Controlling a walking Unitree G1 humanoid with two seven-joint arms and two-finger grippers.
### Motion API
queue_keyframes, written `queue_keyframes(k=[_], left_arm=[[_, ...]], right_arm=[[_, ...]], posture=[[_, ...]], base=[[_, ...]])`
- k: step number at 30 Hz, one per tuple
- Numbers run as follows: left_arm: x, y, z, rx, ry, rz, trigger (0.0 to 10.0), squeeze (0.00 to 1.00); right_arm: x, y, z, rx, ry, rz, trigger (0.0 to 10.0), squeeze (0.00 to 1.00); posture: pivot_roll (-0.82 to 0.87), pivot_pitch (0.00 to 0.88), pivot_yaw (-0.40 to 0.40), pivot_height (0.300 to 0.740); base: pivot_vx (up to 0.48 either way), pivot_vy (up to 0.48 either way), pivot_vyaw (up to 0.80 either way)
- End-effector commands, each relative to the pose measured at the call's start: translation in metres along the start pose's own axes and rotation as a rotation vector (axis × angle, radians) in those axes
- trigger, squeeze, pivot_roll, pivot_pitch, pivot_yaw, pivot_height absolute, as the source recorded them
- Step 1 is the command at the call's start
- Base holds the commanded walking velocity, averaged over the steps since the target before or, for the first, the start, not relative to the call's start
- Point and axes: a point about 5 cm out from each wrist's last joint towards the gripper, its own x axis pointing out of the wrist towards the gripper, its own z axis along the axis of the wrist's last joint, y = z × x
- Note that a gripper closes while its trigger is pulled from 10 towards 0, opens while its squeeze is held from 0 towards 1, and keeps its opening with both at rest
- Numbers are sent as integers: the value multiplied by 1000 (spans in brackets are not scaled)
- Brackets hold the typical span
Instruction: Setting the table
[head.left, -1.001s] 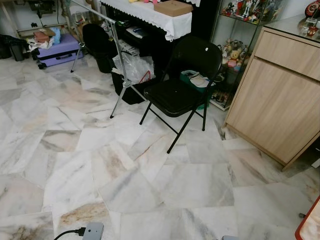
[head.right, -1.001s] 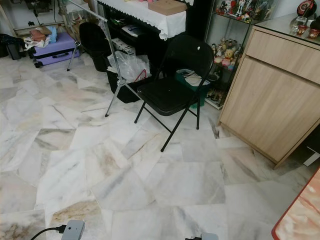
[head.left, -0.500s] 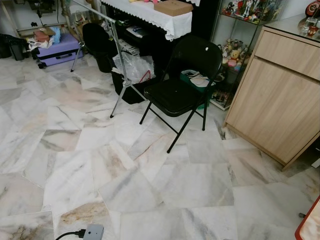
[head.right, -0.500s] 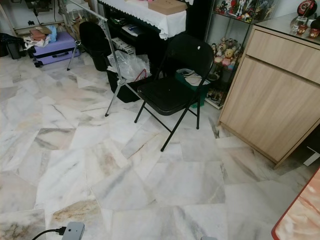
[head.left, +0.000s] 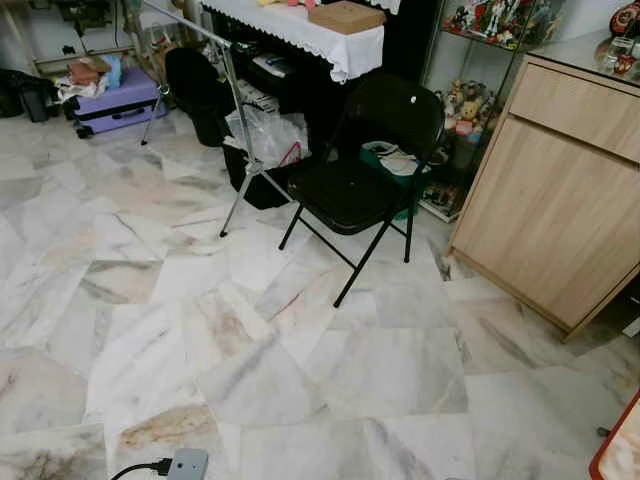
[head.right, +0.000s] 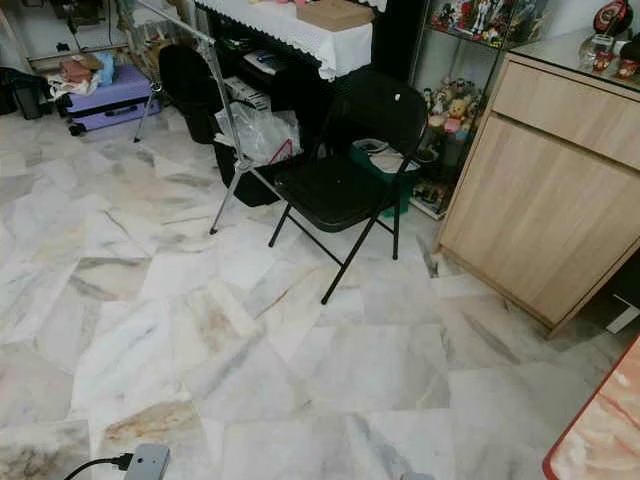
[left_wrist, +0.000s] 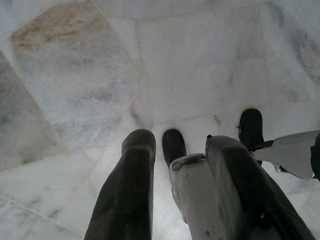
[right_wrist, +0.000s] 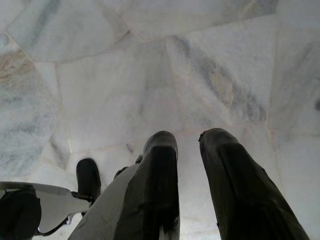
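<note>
A corner of a table (head.right: 600, 430) with a red rim and a marbled top sticks in at the lower right. Both arms hang down over the marble floor (head.left: 300, 370). My left gripper (left_wrist: 182, 142) points at the tiles, its two black fingers (left_wrist: 132, 190) standing apart with nothing held. My right gripper (right_wrist: 189, 136) also points at the floor, open and empty. The robot's black feet (left_wrist: 173, 145) show beyond the fingers. A grey wrist piece with a black cable (head.left: 185, 463) pokes in at the bottom left of the eye views.
A black folding chair (head.left: 365, 170) stands ahead, with a light-wood cabinet (head.left: 570, 190) to its right bearing glasses on top. Behind are a metal tripod stand (head.left: 245, 150), a white-clothed table (head.left: 300, 25), a toy shelf (head.left: 465, 110) and a purple suitcase (head.left: 115, 100).
The scene has barely shifted. The grey piece of the right arm at the bottom edge has slipped out of the eye views.
</note>
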Motion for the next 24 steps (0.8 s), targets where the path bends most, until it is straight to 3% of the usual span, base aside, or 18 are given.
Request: queue_keyframes(k=[1,24], left_arm=[[-1,0,-6,12,22,4,10000,0],[0,1,-1,-1,5,14,10000,0]], right_arm=[[0,1,-2,1,4,2,10000,0],[0,1,-2,9,15,-9,10000,0]], posture=[[-1,73,-20,740],[12,92,-21,740]], base=[[0,0,0],[0,0,0]])
